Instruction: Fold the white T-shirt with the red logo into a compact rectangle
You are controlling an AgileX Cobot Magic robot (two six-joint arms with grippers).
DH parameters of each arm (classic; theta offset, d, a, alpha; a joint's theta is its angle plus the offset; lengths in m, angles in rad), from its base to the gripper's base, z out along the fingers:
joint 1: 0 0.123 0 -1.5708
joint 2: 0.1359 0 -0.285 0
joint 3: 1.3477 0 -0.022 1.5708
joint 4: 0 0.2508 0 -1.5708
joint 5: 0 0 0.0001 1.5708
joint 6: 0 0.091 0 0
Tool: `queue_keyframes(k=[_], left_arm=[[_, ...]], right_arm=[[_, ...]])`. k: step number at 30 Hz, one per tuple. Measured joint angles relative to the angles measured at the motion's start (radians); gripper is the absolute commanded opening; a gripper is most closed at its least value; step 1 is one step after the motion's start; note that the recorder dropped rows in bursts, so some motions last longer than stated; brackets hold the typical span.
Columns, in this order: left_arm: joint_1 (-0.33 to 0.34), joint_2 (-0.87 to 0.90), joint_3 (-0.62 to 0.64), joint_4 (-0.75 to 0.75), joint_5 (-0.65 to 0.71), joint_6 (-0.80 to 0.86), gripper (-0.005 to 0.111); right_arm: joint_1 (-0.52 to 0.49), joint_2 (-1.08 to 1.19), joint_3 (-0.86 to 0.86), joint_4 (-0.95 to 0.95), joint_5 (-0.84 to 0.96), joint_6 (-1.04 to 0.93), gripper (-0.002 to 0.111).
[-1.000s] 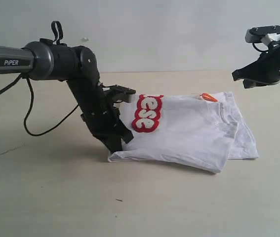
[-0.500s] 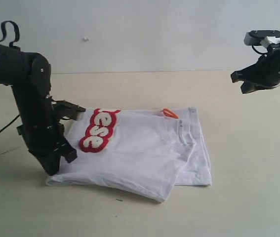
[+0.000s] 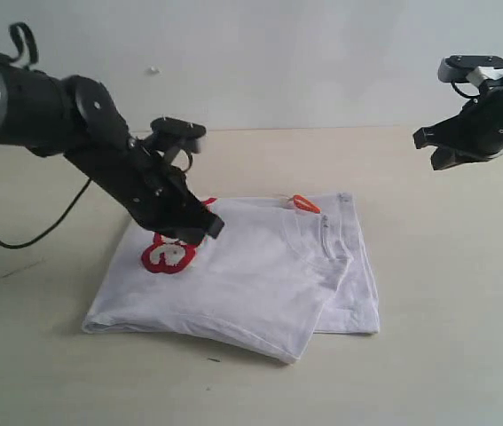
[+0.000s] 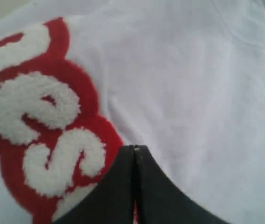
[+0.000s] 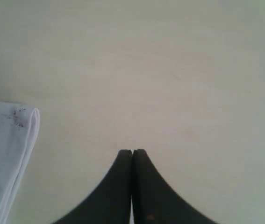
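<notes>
While the shirt (image 3: 260, 266) lay folded on the worktop (image 3: 428, 355), left of centre, the left gripper (image 3: 205, 228) hung low over its far left part. That gripper's jaws were pressed together with nothing between them, as the left wrist view showed (image 4: 134, 149). Its tip covered the far end of the logo (image 3: 167, 255), so only the near red-and-white part was visible in the exterior view. Whether the tip touched the cloth could not be told. In the left wrist view the fuzzy red logo (image 4: 39, 126) with its puffy white letters lay just beside the closed tip, on smooth white shirt (image 4: 193, 93).

The shirt formed a rough rectangle, with a second layer sticking out along its right edge. A small orange tag (image 3: 303, 203) sat at the far edge, beside the collar (image 3: 326, 240).

The right gripper (image 3: 424, 142) was raised above the worktop at the far right, well apart from the shirt. Its jaws were also shut and empty (image 5: 132, 152), with only a folded shirt edge (image 5: 10, 140) in its view.
</notes>
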Motion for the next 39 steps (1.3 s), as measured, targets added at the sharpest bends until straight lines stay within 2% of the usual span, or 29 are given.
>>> queue_keyframes(k=[4, 10, 19, 22, 27, 29, 33, 36, 38, 39], left_arm=[[-0.006, 0.09, -0.018, 0.068, -0.011, -0.068, 0.0], [-0.001, 0.103, -0.03, 0.091, 0.036, -0.123, 0.0], [-0.001, 0.029, 0.119, 0.137, -0.005, -0.237, 0.0], [-0.001, 0.005, 0.152, 0.147, -0.029, -0.243, 0.0], [0.001, -0.03, 0.175, 0.178, -0.042, -0.239, 0.0], [0.007, -0.051, 0.185, 0.195, -0.045, -0.237, 0.0], [0.016, -0.122, 0.2, 0.223, -0.075, -0.235, 0.0], [0.016, -0.199, 0.2, 0.226, -0.124, -0.233, 0.0], [0.016, -0.254, 0.204, 0.226, -0.156, -0.233, 0.0], [0.016, -0.276, 0.214, 0.226, -0.177, -0.233, 0.0]], right_arm=[[0.0, 0.0, 0.0, 0.004, 0.0, 0.002, 0.0], [0.0, 0.0, 0.0, 0.011, -0.014, 0.002, 0.0], [0.0, 0.0, 0.0, 0.041, -0.007, 0.002, 0.0], [0.0, 0.0, 0.0, 0.065, 0.004, 0.002, 0.008], [0.0, 0.0, 0.0, 0.131, 0.028, -0.045, 0.029], [0.0, 0.0, -0.002, 0.186, 0.054, -0.088, 0.032], [0.0, -0.005, -0.022, 0.262, 0.097, -0.126, 0.027], [0.0, -0.038, -0.025, 0.264, 0.106, -0.134, 0.013], [0.0, -0.073, -0.025, 0.264, 0.11, -0.134, 0.0], [0.0, -0.095, -0.025, 0.264, 0.112, -0.137, 0.0]])
